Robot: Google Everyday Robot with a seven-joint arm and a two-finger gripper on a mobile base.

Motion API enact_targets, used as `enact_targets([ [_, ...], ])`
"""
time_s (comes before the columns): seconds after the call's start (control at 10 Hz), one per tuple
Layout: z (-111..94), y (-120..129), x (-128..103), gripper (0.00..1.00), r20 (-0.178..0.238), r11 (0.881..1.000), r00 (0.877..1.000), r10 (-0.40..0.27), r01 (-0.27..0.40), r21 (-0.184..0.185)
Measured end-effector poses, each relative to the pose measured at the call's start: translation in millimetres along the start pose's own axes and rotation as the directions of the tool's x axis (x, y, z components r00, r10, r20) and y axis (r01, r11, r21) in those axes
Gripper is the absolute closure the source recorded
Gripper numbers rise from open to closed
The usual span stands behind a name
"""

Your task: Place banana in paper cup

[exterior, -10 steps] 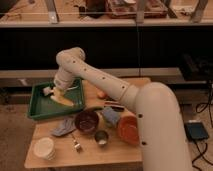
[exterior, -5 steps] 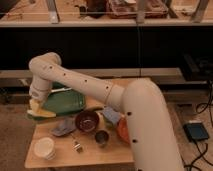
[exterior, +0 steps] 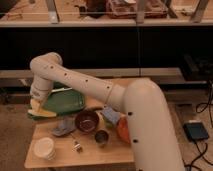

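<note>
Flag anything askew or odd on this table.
The green tray sits tilted, its left end past the table edge. The claw hangs there with the banana beneath it, short of the paper cup.

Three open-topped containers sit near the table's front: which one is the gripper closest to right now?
The whitish paper cup at the front left corner. The gripper, carrying the yellow banana, is above and behind it; the dark brown bowl and small metal cup sit farther right.
</note>
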Motion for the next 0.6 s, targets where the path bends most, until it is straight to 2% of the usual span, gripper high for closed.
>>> enact_targets([
  [0.2,3.4,-23.0,-0.7,1.00,0.001,0.998,0.999,-0.049,0.049,0.041],
  [0.4,6.3,-54.2,-11.6,1.00,0.005,0.995,0.997,-0.078,0.078,0.068],
  [0.6,16.7,-107.0,-32.4,1.00,0.041,0.990,0.994,-0.103,0.098,0.101],
])
